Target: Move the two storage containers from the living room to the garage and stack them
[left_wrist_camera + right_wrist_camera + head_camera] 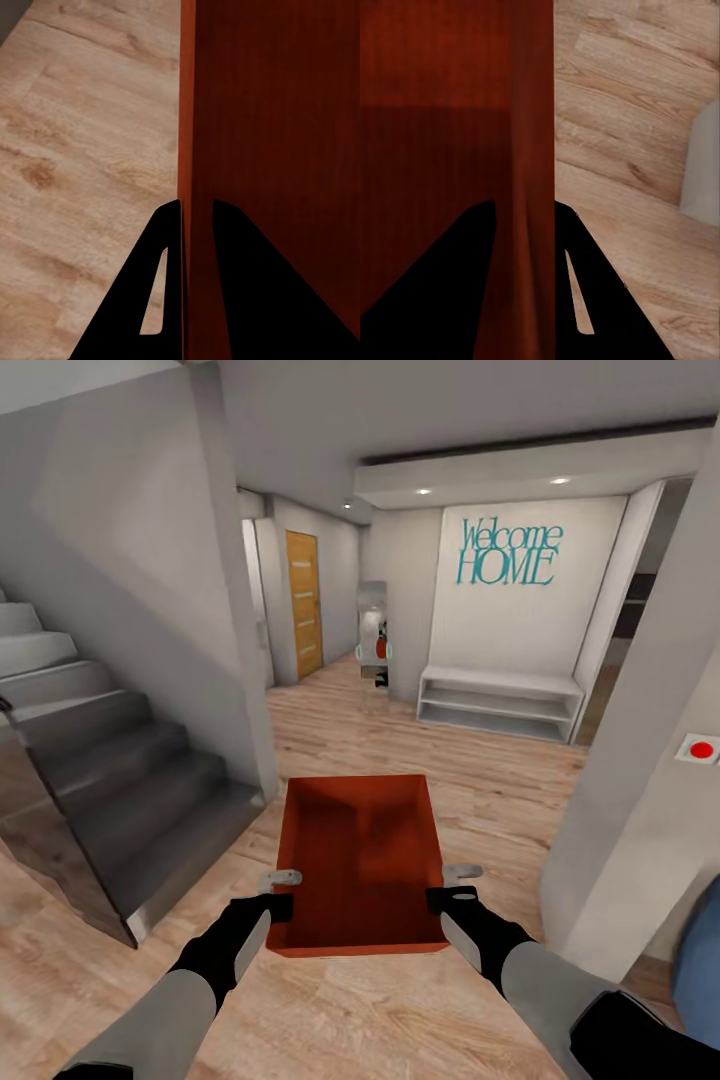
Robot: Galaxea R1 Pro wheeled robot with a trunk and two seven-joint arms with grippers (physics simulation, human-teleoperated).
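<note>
A light wood plank floor (480, 780) runs from the near edge to a far white wall bearing teal "Welcome HOME" lettering (508, 550). A grey staircase (110, 780) climbs on the left, its upper steps cut off by the frame edge. A white wall corner (640, 760) on the right hides the room behind it; a small white plate with a red button (700, 749) sits on it, partly cropped. Below the lettering stands a low white open shelf unit (500, 702). Far left of it is an orange-brown wooden door with frosted strips (303, 603), and between them a tall narrow mirror (372, 635) whose reflection is too small to make out. A blue rounded shape (700, 960) at the near right is cut off.

One orange-red rectangular open-top storage container (360, 860) hangs above the floor, near and centre. The left end effector (280, 890) pinches its left wall, the right end effector (452, 888) its right wall, each with one finger inside and one outside, closed tight on the thin wall.
</note>
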